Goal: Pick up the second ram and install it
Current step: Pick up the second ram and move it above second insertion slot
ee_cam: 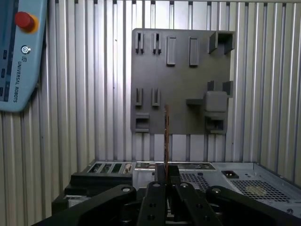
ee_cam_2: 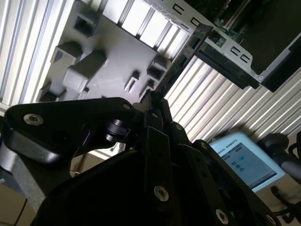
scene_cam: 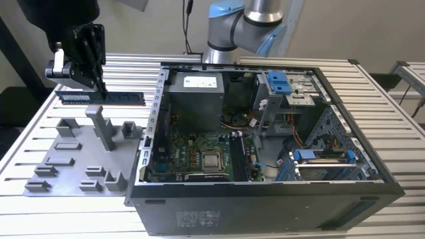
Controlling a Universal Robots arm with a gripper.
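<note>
Blue-green second ram (scene_cam: 123, 97) sits pinched in the pincer (scene_cam: 101, 88) above the grey tray (scene_cam: 69, 167), so pickup's done, but it's not in the case (scene_cam: 265, 204) yet.

Robot arm (scene_cam: 256, 20): one, carrying one gripper (scene_cam: 101, 88). RAM stick (scene_cam: 123, 97): one, blue-green. Grey holder tray (scene_cam: 79, 164): one. Open computer case (scene_cam: 265, 211): one. Counted inside it: one motherboard (scene_cam: 189, 157), one CPU (scene_cam: 212, 161), one grey power supply (scene_cam: 194, 102), two blue drive brackets (scene_cam: 279, 82). Teach pendant (ee_cam: 19, 61): one. Slatted metal table (scene_cam: 126, 67): one.
</note>
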